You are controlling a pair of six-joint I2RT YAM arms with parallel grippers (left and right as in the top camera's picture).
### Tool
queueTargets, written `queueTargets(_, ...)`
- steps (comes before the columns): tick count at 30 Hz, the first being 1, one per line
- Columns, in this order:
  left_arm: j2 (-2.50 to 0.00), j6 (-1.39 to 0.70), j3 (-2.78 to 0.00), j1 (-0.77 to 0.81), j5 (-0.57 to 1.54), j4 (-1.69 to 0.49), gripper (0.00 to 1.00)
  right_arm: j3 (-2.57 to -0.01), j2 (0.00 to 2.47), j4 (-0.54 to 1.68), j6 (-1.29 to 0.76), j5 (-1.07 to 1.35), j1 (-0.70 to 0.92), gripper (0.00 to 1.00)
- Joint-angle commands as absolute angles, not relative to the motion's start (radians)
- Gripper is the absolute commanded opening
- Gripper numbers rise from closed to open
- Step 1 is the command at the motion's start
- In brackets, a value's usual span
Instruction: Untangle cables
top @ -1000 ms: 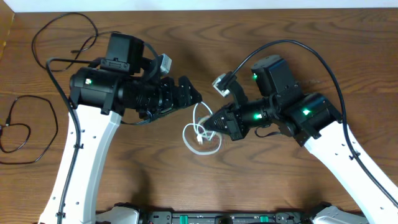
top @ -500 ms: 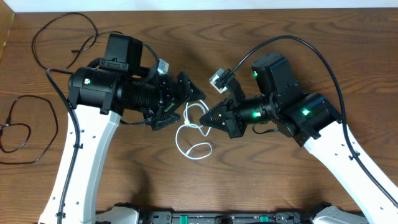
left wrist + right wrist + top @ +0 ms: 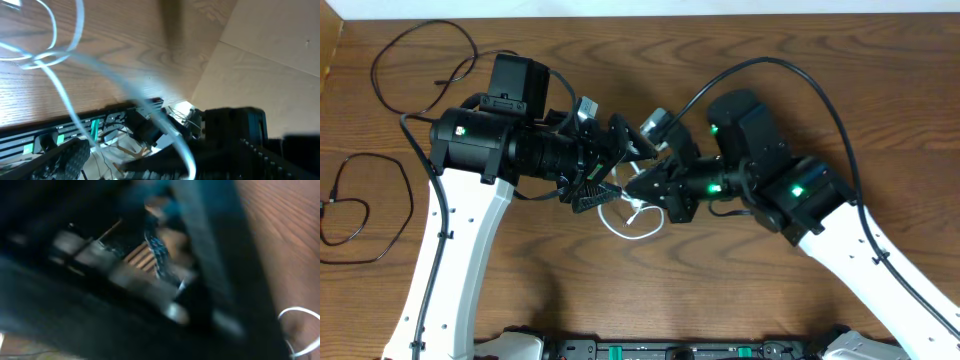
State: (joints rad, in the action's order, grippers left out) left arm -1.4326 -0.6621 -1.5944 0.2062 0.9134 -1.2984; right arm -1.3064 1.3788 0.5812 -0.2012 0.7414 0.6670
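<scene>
The white cable (image 3: 632, 208) hangs in loose loops at the table's middle, under both grippers. My right gripper (image 3: 638, 187) is shut on the white cable and holds part of it above the wood. My left gripper (image 3: 613, 168) stands open right against it, one finger on either side of the raised strand. In the left wrist view the white cable (image 3: 65, 107) runs from a loop at top left down between the open fingers (image 3: 65, 157). One black cable (image 3: 420, 27) lies looped at the far left, another black cable (image 3: 408, 200) at the left edge. The right wrist view is blurred and dark.
Both arms crowd the table's middle, nearly touching. Thick black arm cables arc over the right arm (image 3: 820, 75). A rail with green lights (image 3: 670, 350) runs along the front edge. The bare wooden table (image 3: 770, 300) lies front and right.
My right gripper has moved left with the white cable, its loops still hanging loose. My left gripper has shifted toward it, and the two now meet over the cable.
</scene>
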Motion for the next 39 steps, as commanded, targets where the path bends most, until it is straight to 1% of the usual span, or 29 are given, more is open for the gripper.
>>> queueTargets(1,-1.436,-0.686,-1.6,0.202,0.934,-1.3,0.95,-1.32,1.377,0.557,-0.24,0.693,0.695,0.01)
queueTargets(4,-1.436,-0.706,-1.6,0.202,0.934,-1.3,0.94,-1.32,1.377,0.552,-0.276,0.656,0.698,0.01)
queueTargets(11,-1.436,-0.706,-1.6,0.198,0.931,-1.3,0.85,-1.32,1.377,0.556,-0.277,0.656,0.697,0.01)
queueTargets(12,-1.436,-0.705,-1.6,0.195,0.931,-1.3,0.81,-1.32,1.377,0.553,-0.28,0.656,0.695,0.01)
queueTargets(13,-1.436,-0.706,-1.6,0.187,0.931,-1.3,0.69,-1.32,1.377,0.543,-0.303,0.657,0.693,0.01)
queueTargets(17,-1.436,-0.713,-1.6,0.166,0.931,-1.3,0.55,-1.32,1.377,0.516,-0.331,0.665,0.695,0.01)
queueTargets(21,-1.436,-0.713,-1.6,0.162,0.931,-1.3,0.49,-1.32,1.377,0.516,-0.344,0.665,0.696,0.01)
queueTargets(23,-1.436,-0.713,-1.6,0.162,0.931,-1.3,0.42,-1.32,1.377,0.515,-0.344,0.673,0.696,0.01)
queueTargets(25,-1.436,-0.713,-1.6,0.162,0.931,-1.3,0.38,-1.32,1.377,0.515,-0.344,0.692,0.696,0.01)
queueTargets(30,-1.436,-0.713,-1.6,0.162,0.931,-1.3,0.36,-1.32,1.377,0.516,-0.344,0.703,0.696,0.01)
queueTargets(35,-1.436,-0.713,-1.6,0.162,0.931,-1.299,0.24,-1.32,1.377,0.516,-0.343,0.729,0.7,0.01)
queueTargets(39,-1.436,-0.713,-1.6,0.162,0.931,-1.299,0.21,-1.32,1.377,0.516,-0.342,0.728,0.721,0.01)
